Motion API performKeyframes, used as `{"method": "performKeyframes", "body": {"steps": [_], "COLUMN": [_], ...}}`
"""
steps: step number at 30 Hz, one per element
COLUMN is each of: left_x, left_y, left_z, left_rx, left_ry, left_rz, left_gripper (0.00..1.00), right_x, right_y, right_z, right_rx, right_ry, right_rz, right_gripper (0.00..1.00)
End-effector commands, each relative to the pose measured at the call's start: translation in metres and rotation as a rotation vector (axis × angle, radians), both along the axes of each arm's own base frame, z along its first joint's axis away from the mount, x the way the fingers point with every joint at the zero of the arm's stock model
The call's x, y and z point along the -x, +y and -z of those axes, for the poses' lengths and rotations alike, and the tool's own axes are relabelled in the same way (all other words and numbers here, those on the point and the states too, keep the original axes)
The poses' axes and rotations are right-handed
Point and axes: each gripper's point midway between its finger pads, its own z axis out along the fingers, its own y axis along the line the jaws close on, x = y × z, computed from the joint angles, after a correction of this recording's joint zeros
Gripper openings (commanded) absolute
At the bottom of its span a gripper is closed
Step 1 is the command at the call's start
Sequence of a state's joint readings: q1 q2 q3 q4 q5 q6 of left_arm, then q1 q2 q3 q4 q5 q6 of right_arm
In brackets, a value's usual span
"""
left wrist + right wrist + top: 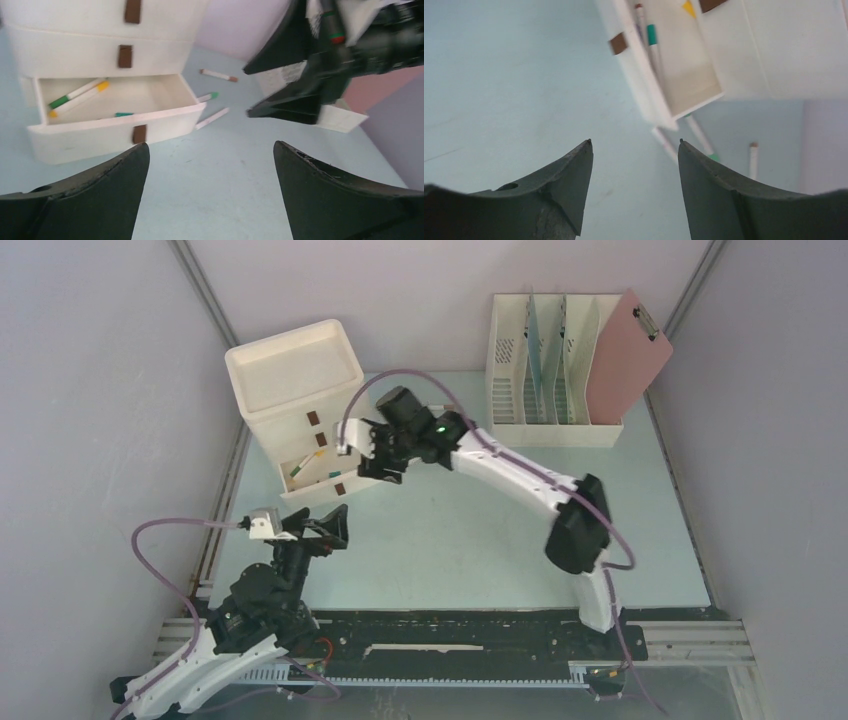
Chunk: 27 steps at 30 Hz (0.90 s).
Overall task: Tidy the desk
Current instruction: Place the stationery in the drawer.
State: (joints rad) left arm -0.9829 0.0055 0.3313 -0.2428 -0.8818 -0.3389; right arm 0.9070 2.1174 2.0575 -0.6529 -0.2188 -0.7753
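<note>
Pale mint desk [480, 540] fills the overhead view from the arms' bases to the back wall. On it a cream drawer unit [290, 380] has its lowest drawer [315, 475] pulled out, the right gripper [365, 452] hangs beside it, and the left gripper [322, 525] waits nearer the front. From the left wrist, that claw is spread wide on nothing, and three loose markers [212, 118] lie just beside the drawer. From the right wrist, the jaws stand apart and empty above the desk. Fetching a marker looks next: straddle its barrel mid-length, clear of the drawer front. No lettering is readable.
</note>
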Motion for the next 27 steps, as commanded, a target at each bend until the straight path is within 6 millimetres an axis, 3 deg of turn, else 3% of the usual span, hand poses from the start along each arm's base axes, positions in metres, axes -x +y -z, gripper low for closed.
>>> {"method": "performKeyframes", "body": {"steps": [1,6,8,11,15,19,27], "left_x": [0.012,0.000,-0.005,-0.018,-0.054,-0.101,-0.174], "left_y": [-0.019,-0.067,-0.087,-0.112,-0.130,-0.145,-0.170], "left_z": [-0.048,-0.050,-0.055,-0.062,-0.063,-0.039,0.008], "left_rx": [0.138,0.066,0.037,-0.020,-0.046,-0.102,-0.326], "left_ry": [-0.150,-0.132,-0.124,-0.098,-0.018,0.144,0.449], "left_rz": [0.156,0.275,0.332,0.404,0.480,0.517,0.494], "left_gripper": [1.00,1.00,1.00,1.00,1.00,1.00,1.00], "right_x": [0.058,0.098,0.106,0.109,0.103,0.103,0.093], "right_y": [-0.067,-0.145,-0.174,-0.208,-0.248,-0.266,-0.272], "right_z": [-0.064,-0.086,-0.081,-0.085,-0.104,-0.115,-0.103], "right_rx": [-0.143,-0.272,-0.309,-0.412,-0.552,-0.601,-0.597], "right_ry": [0.290,0.549,0.601,0.590,0.560,0.543,0.522], "right_rz": [-0.004,-0.024,0.015,0.057,0.118,0.135,0.178], "right_gripper": [0.70,0.76,0.78,0.79,0.80,0.80,0.80]}}
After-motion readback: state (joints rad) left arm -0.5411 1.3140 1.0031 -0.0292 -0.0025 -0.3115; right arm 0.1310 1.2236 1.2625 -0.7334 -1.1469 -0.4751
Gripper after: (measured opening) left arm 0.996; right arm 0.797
